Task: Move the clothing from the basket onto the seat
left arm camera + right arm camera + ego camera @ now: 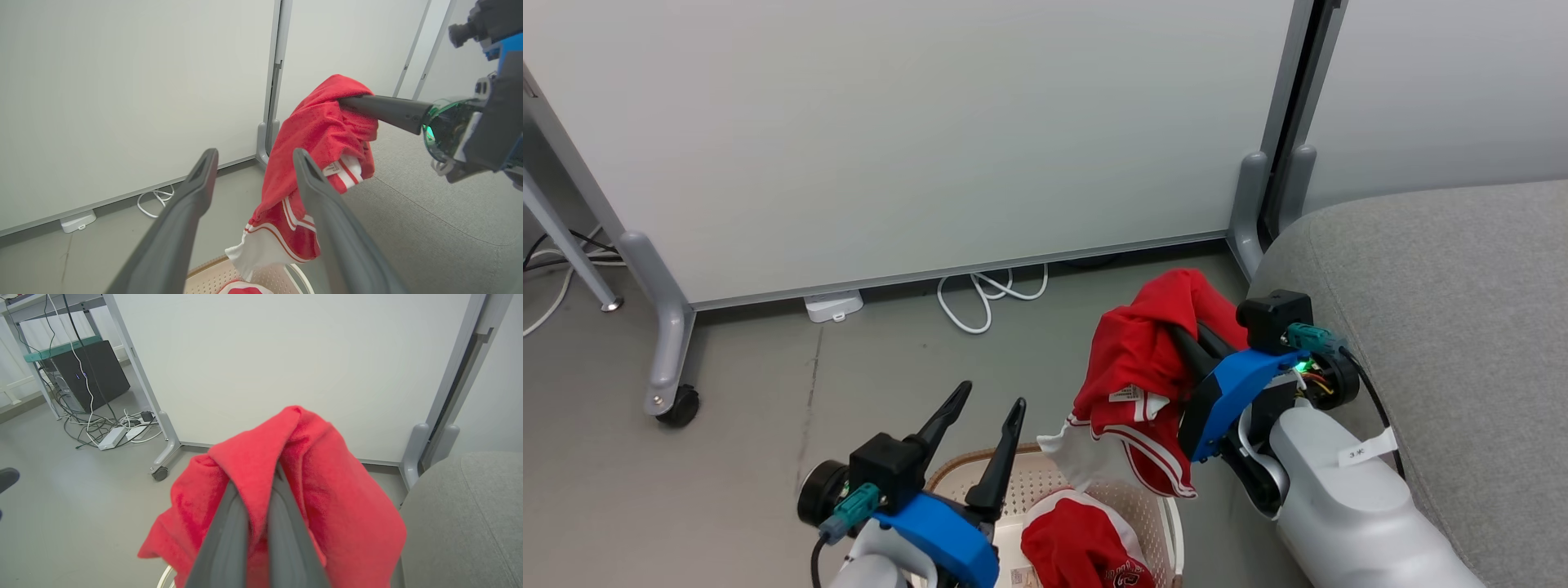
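A red garment with white stripes (1143, 376) hangs in the air, pinched by my right gripper (1186, 341), which is shut on it beside the grey seat (1445, 327). The same cloth (286, 486) drapes over the closed fingers in the right wrist view and shows as red cloth (322, 143) in the left wrist view. Below it stands the cream basket (1127, 498), with another red and white piece of clothing (1078, 543) inside. My left gripper (988, 412) is open above the basket's left side, holding nothing.
A white partition (931, 139) on castor feet (674, 400) stands behind, with white cables (988, 298) and a small white box (833, 306) at its base. A desk with a dark computer case (88, 371) and tangled cables sits far left.
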### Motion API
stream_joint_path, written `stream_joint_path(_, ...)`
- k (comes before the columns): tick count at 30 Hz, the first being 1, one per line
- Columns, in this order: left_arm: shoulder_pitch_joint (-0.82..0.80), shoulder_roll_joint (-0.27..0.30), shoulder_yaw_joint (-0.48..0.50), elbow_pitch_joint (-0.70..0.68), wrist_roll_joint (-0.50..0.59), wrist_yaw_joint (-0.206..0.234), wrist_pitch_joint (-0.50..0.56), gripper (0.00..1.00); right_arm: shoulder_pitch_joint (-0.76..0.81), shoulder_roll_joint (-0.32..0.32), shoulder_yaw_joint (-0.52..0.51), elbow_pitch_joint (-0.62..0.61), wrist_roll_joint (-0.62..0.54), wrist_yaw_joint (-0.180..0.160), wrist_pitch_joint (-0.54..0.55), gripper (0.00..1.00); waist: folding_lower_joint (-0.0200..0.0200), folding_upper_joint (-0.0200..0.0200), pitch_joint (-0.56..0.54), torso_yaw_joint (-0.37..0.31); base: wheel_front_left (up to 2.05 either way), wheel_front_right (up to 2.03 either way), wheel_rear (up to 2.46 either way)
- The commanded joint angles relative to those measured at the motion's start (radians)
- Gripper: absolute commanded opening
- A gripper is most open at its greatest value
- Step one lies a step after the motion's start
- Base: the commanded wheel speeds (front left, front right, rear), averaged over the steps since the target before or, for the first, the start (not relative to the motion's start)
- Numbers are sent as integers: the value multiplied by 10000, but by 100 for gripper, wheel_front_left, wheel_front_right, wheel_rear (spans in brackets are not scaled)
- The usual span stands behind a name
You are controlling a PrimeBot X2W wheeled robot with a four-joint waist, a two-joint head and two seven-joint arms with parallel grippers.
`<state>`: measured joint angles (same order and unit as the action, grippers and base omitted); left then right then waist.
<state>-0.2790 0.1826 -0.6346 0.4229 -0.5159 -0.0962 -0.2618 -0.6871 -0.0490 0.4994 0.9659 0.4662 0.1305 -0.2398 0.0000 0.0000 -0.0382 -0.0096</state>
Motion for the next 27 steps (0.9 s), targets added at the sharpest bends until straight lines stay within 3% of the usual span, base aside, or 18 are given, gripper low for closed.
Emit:
stream_joint_path(1,187,15,129,-89,100,-22,-48,100,104,-26,-45,-52,-106,5,-23,0,0,0,0,-2,0,0,0)
stream_joint_path(7,1207,-105,1313,-608,900,-192,-48,100,253,-26,-354,-91,-309,5,11,0,0,0,-15,32,0,0,0)
stream_joint_path(13,1641,-290,1900,-753,1406,-310,-49,100,388,-26,-600,-212,-450,5,91,0,0,0,-52,38,0,0,0)
stream_joint_path(27,1760,-444,2056,-890,1499,-340,-49,100,644,-26,-785,-745,-698,5,425,0,0,0,-26,-288,0,0,0)
